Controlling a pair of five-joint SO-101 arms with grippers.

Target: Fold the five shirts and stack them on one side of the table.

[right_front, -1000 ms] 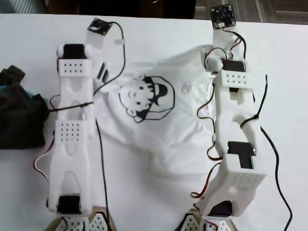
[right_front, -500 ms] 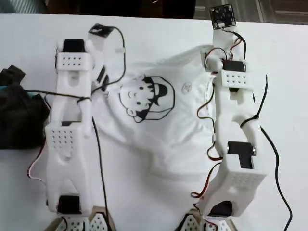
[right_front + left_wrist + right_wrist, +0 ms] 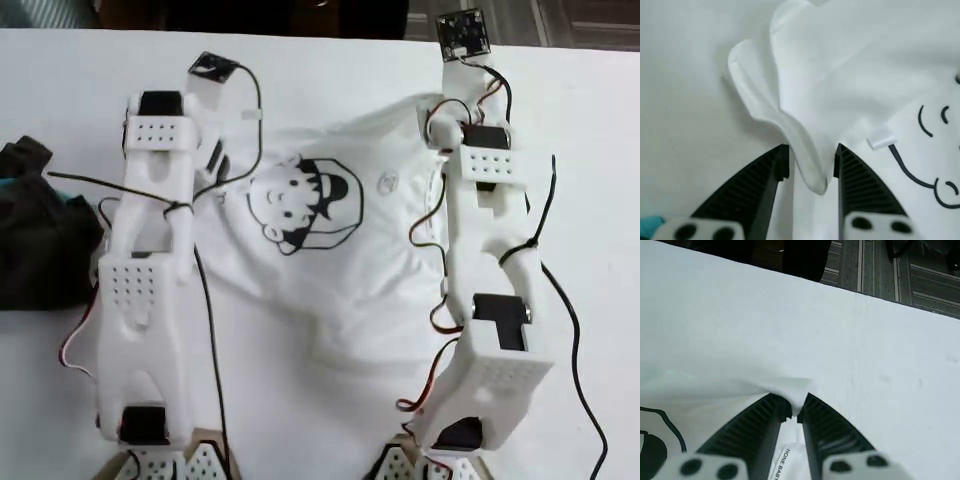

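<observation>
Left claw: spread, one jaw on each side of a raised fold at the shirt's edge, not closed on it.
Right claw: pressed together, pinching the shirt's edge. The cloth tents up to a small peak at the tips.
Shirt: white, lying open and wrinkled in the middle of the high view between the two arms. The left claw is at its upper left corner and the right claw at its upper right.
Print: a cartoon face, turned sideways, at upper centre of the shirt.
Table: white and smooth, with bare surface above the shirt.
Dark heap: crumpled cloth at the left edge of the high view, well apart from the white shirt. It is likely more shirts, though I cannot tell whether they are folded.
Handling: the shirt looks light, limp and thin. It should drape and sag from any single hold and slide easily on the table.
Where to hold: two far corners or edge folds, one per claw, so the cloth lifts as a flat sheet. A doubled fold gives the jaws more to bite than a single layer.
Step, judged: securing both upper corners before the first fold.
Risk: the left jaws could close beside the fold and miss it, or catch only one layer that slips out.
</observation>
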